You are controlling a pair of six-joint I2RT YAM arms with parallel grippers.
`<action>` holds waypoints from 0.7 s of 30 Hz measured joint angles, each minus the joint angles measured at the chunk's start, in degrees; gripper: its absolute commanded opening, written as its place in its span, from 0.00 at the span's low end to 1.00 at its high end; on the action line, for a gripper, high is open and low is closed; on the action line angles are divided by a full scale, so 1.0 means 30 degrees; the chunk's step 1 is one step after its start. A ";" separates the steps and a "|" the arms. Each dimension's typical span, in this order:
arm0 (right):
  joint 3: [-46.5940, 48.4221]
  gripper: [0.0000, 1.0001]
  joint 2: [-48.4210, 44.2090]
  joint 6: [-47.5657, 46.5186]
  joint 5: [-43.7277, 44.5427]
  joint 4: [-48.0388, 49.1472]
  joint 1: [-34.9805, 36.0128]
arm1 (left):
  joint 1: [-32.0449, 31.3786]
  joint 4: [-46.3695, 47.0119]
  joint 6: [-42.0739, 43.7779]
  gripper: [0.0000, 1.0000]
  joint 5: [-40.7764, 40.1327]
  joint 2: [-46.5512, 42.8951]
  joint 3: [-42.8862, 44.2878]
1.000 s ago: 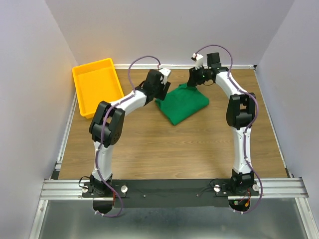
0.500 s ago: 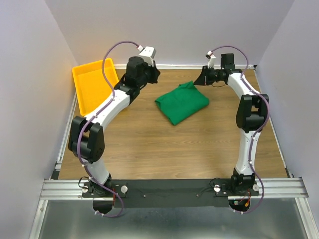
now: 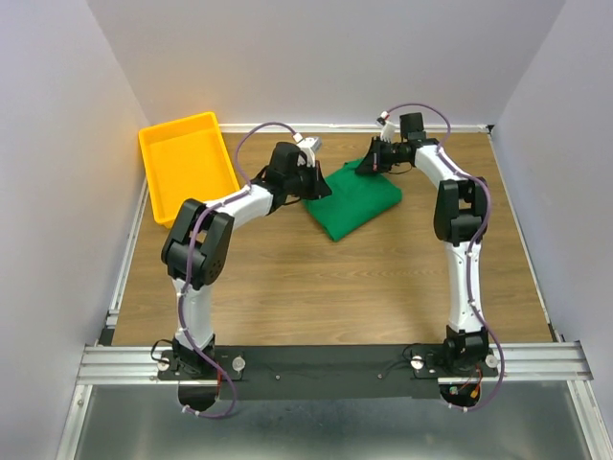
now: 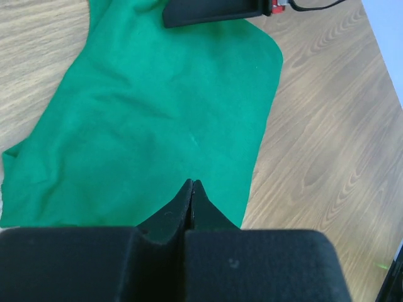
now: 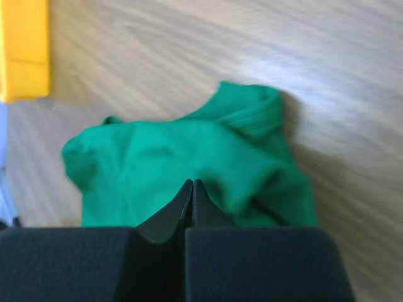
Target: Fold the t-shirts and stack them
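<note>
green t-shirt [image 3: 356, 201] lies on the table [image 3: 287, 278] toward the far side, right of the yellow tray [image 3: 187, 163] and well apart from it. it's already down to a compact rectangle-ish bundle, but lumpy w/ a raised bunched bit at the far edge, so the fold looks mostly done, not tidy.

left gripper [image 4: 192, 184] is over the shirt's left/near edge, jaws pressed together, no cloth visible betw them. right gripper [image 5: 192, 184] is over the far edge by the bunched part, jaws also clenched, nothing visibly pinched. can't tell if either tip is touching the cloth.

only one shirt in view, none in the tray. judgement: late in folding. left to do: flatten/square the bundle, then move it to the stacking spot, prob the tray. stacking not yet started.
</note>
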 measured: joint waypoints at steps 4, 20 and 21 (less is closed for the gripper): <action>0.0896 0.02 0.0743 0.0495 0.1188 -0.0044 -0.0095 | 0.0007 0.0007 0.0029 0.02 -0.0007 0.0852 0.0583; 0.3614 0.04 0.2499 0.2106 0.3235 -0.0029 -0.0124 | 0.1348 -0.1406 -0.0933 0.00 -0.1552 0.2885 0.0641; 0.3687 0.05 0.2565 0.2200 0.3242 0.0007 -0.0124 | 0.1435 -0.1421 -0.1020 0.00 -0.1610 0.2885 0.0641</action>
